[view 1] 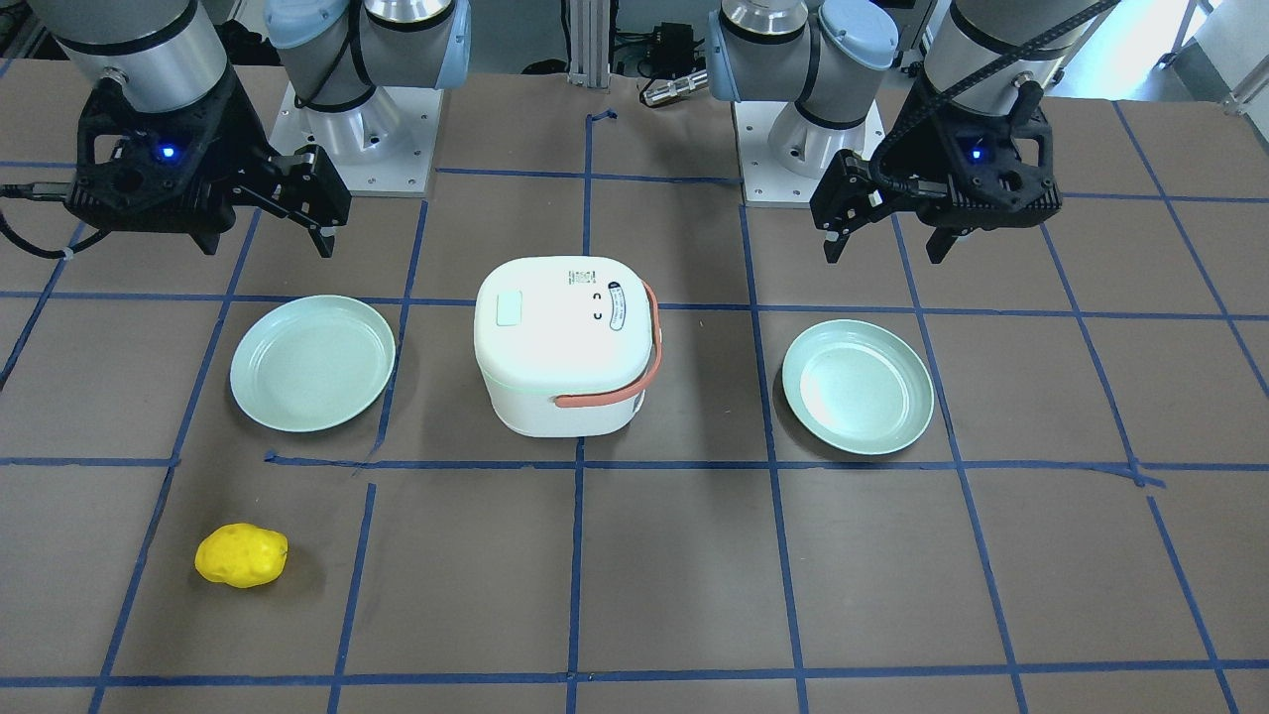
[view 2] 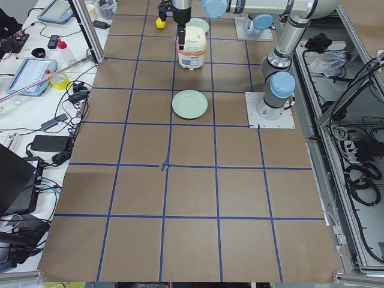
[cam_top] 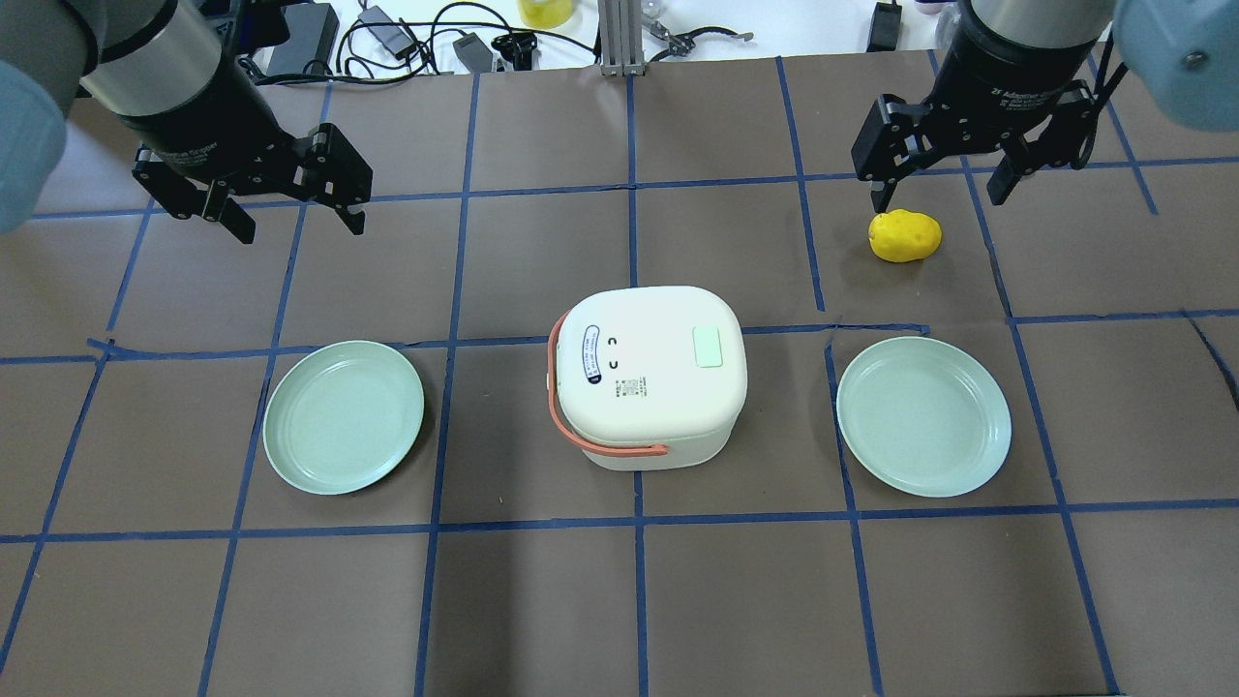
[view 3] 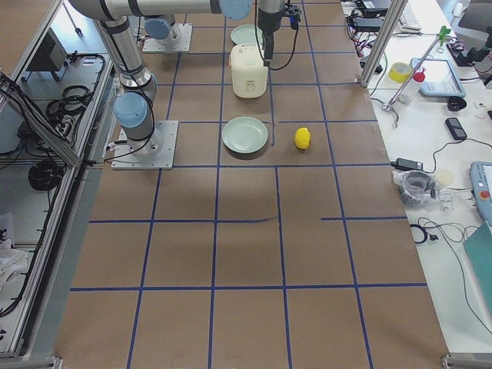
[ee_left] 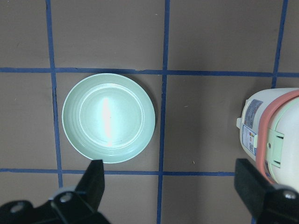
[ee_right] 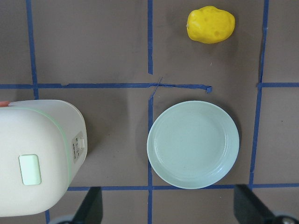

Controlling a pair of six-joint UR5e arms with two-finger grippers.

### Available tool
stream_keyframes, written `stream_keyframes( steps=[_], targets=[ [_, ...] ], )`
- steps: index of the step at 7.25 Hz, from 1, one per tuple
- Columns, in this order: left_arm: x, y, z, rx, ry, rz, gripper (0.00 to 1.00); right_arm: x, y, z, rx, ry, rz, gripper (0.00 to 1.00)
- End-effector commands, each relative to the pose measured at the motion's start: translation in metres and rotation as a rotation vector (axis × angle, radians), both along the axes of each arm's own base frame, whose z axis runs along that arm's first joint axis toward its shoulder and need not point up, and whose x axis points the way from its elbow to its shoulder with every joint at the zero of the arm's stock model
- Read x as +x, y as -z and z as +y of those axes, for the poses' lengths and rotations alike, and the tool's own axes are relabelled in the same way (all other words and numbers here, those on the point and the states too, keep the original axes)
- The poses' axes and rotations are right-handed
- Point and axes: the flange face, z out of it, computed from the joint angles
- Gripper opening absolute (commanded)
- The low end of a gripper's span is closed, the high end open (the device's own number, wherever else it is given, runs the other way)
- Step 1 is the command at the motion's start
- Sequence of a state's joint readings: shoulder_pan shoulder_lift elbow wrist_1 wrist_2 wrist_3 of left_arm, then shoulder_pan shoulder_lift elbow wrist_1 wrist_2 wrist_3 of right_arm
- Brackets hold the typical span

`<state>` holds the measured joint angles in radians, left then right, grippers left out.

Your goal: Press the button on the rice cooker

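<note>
The white rice cooker (cam_top: 647, 387) with an orange handle stands at the table's middle, lid shut. Its pale green button (cam_top: 709, 347) is on the lid's right side and also shows in the front view (view 1: 509, 307) and the right wrist view (ee_right: 29, 169). My left gripper (cam_top: 298, 227) is open and empty, hovering high over the left plate's area, well left of the cooker. My right gripper (cam_top: 937, 198) is open and empty, hovering at the far right above the near side of the right plate. Neither gripper touches the cooker.
A pale green plate (cam_top: 344, 416) lies left of the cooker and another plate (cam_top: 922, 416) lies to its right. The yellow potato lies beyond the right plate. Blue tape lines cross the brown table. Cables and tools lie past the far edge.
</note>
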<state>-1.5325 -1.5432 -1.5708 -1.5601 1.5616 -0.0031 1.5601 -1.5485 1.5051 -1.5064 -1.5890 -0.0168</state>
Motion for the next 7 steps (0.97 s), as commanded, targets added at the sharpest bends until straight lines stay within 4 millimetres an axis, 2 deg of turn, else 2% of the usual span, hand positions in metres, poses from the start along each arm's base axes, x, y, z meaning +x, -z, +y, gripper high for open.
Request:
stream_keyframes(
  steps=[1, 7],
  targets=[
    [0.0000, 0.0000, 0.0000, 0.000, 0.000, 0.000, 1.00, 0.0003, -0.0003, 0.0004, 0.001, 0.000, -0.003, 1.00],
    [0.0000, 0.0000, 0.0000, 0.000, -0.002, 0.000, 1.00, 0.0032, -0.0070, 0.0002, -0.018, -0.006, -0.001, 1.00]
  ],
)
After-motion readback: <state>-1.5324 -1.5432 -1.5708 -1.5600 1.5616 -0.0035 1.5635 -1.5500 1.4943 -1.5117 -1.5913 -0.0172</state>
